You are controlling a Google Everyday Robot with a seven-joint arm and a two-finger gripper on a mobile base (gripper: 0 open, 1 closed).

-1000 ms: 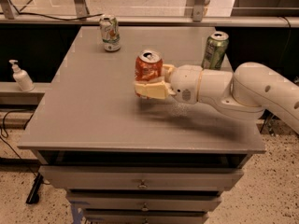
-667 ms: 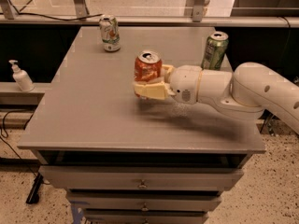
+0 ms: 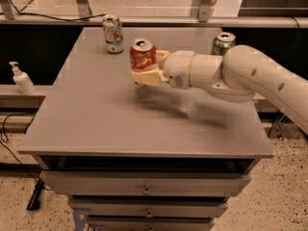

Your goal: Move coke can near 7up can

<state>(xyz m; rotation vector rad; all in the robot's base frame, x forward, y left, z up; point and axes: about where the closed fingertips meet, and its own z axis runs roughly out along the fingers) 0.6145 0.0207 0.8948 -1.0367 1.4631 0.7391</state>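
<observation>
The coke can [image 3: 142, 55] is red-orange with a silver top. My gripper [image 3: 147, 67] is shut on it and holds it upright above the grey table [image 3: 96, 114], its shadow below on the tabletop. The 7up can [image 3: 113, 33], pale with green and red markings, stands upright at the back of the table, a short way left of and behind the held can. My white arm [image 3: 240, 76] reaches in from the right.
A dark green can [image 3: 223, 43] with a silver top stands at the back right, partly behind my arm. A white pump bottle [image 3: 21, 79] stands on a ledge left of the table. Drawers run below the table's front edge.
My gripper has lifted the coke can and carried it back and left, closer to the 7up can. The other cans have not moved.
</observation>
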